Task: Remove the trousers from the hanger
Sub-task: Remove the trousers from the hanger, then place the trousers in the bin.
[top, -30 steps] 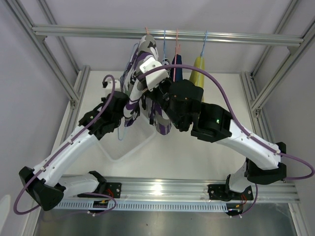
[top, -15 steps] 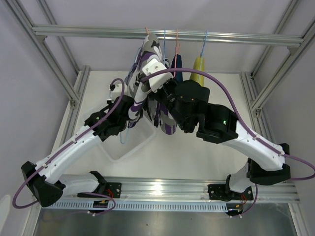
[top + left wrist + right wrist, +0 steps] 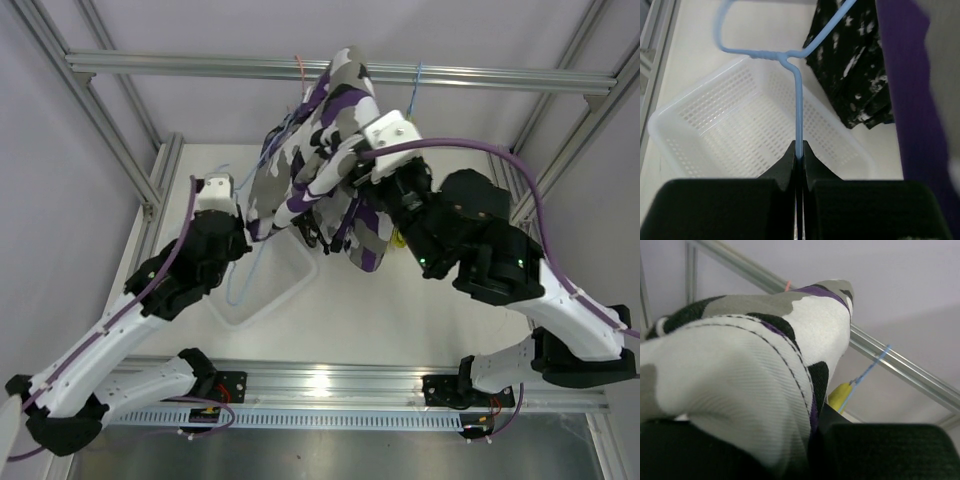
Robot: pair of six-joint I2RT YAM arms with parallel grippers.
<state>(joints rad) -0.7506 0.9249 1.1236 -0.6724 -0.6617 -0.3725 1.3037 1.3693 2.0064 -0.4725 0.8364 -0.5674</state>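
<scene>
Patterned trousers [image 3: 330,110] gripped in the right end effector [image 3: 345,182] (left end effector [image 3: 799,159] clamped on blue hanger [image 3: 798,100])

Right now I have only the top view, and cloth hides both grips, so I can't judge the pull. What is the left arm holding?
Observer: In the left wrist view, the left jaws are shut on the blue hanger, on its straight wire below the twist.
Operator: Is anything close to that wire?
Observer: Yes, black speckled trousers hang just to its right in that view.
Operator: And the right arm?
Observer: In the right wrist view, the right jaws are shut on the patterned trousers, which bulge up over them.
</scene>
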